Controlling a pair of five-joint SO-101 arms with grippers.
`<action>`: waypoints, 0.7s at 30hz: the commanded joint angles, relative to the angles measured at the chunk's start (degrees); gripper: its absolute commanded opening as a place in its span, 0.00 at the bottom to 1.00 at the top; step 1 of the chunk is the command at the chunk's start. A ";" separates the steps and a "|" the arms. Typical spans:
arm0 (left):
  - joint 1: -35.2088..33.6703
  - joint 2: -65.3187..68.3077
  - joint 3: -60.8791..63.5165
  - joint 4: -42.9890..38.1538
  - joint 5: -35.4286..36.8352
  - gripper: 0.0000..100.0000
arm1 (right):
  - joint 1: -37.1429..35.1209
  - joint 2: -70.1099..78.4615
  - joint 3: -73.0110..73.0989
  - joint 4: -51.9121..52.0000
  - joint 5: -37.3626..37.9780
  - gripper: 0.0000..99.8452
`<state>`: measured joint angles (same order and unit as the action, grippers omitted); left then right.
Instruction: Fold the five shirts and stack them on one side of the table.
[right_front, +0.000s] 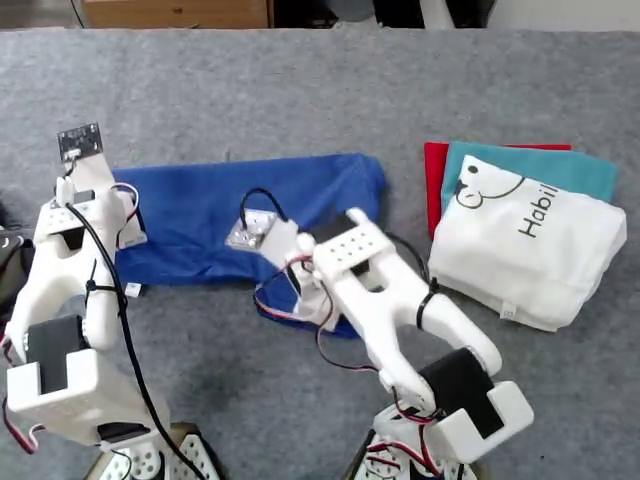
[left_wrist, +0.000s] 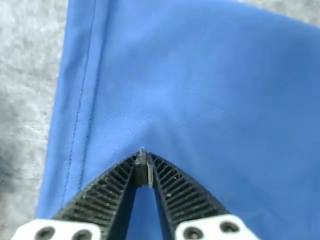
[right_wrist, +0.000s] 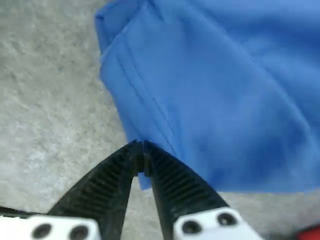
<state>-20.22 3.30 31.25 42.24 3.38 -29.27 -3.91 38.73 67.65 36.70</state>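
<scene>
A blue shirt (right_front: 220, 215) lies partly folded across the middle-left of the grey table. At its left end my left gripper (right_front: 128, 238) is shut on the cloth; in the left wrist view the fingertips (left_wrist: 143, 162) meet on the blue shirt (left_wrist: 200, 90), which puckers at the pinch beside a stitched hem. My right gripper (right_front: 300, 285) is at the shirt's front right corner. In the right wrist view it (right_wrist: 140, 155) is shut on the hemmed edge of the blue shirt (right_wrist: 215, 100), which is doubled over there.
On the right side is a stack of folded shirts: a white one (right_front: 525, 250) on top, a teal one (right_front: 560, 165) beneath, and a red one (right_front: 435, 185) showing at the stack's left edge. Grey felt (right_front: 300, 90) lies bare behind the blue shirt.
</scene>
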 joint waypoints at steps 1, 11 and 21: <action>-0.31 -0.62 1.19 -2.90 0.62 0.03 | -1.05 -2.51 2.77 -2.29 -0.53 0.01; -0.22 -0.62 1.80 -3.34 0.70 0.03 | 0.09 -13.14 -3.56 6.24 0.00 0.01; -0.22 -0.62 1.89 -3.34 0.79 0.03 | 3.43 -9.19 1.27 -1.76 2.20 0.01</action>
<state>-20.22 3.30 33.10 39.69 3.47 -26.55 -16.04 37.58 69.76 38.46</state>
